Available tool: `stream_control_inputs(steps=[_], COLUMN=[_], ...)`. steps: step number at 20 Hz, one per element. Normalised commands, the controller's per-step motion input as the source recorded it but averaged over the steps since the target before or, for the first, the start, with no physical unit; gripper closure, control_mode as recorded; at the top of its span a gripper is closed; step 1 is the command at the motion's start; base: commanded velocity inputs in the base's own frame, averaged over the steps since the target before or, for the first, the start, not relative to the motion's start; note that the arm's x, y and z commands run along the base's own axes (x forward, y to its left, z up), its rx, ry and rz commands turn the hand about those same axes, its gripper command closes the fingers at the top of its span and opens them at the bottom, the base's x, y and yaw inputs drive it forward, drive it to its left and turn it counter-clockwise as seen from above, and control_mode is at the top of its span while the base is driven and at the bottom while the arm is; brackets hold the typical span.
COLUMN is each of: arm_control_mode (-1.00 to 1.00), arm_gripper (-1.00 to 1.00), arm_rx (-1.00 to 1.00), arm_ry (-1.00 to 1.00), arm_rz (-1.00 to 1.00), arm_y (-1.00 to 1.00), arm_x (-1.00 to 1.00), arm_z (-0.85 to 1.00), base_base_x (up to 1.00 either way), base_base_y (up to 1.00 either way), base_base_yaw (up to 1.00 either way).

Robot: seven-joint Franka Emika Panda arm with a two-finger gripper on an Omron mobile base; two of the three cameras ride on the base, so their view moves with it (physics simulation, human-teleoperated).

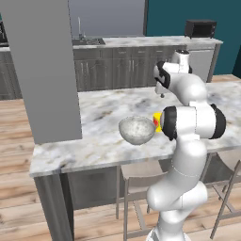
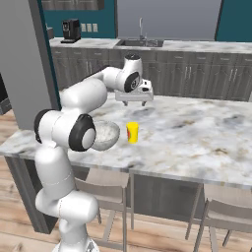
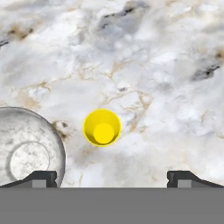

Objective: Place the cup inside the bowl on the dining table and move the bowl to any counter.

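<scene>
The small yellow cup (image 2: 132, 132) stands upright on the marble dining table (image 2: 197, 133), just right of the speckled grey-white bowl (image 2: 106, 135). In the left base view the bowl (image 1: 136, 130) shows whole, while the arm's elbow covers part of the cup (image 1: 157, 121). My gripper (image 2: 134, 103) hangs open and empty above the table, a little beyond the cup and pointing down. From the hand view I look straight into the cup (image 3: 102, 127). The bowl (image 3: 26, 148) lies at the lower left, and the gripper (image 3: 113, 178) is spread wide at the bottom.
Stools (image 2: 110, 189) (image 2: 221, 206) are tucked under the table's near edge. A tall grey block (image 1: 42, 70) rises at the table's left end. Behind runs the counter (image 2: 197, 47) with a sink (image 2: 140, 43), a coffee machine (image 2: 71, 29) and a microwave (image 1: 200, 28).
</scene>
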Motion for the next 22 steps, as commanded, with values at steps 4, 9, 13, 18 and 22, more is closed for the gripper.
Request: stream_control_inputs(steps=[4,9,13,18,22], arm_control_mode=[-1.00,-1.00,-1.00,-1.00,-1.00], arm_gripper=[-1.00,-1.00,-1.00,-1.00,-1.00], arm_rx=[0.00,0.00,0.00,0.00,0.00], arm_ry=[0.00,0.00,0.00,0.00,0.00], arm_rz=[0.00,0.00,0.00,0.00,0.00], arm_y=[-0.03,0.00,0.00,0.00,0.00], arm_x=[0.00,0.00,0.00,0.00,0.08], arm_z=[-0.24,-0.28,-0.25,-0.23,-0.14], base_base_x=[0.00,0.00,0.00,0.00,0.00], base_base_y=[0.00,0.00,0.00,0.00,0.00], base_base_yaw=[0.00,0.00,0.00,0.00,0.00])
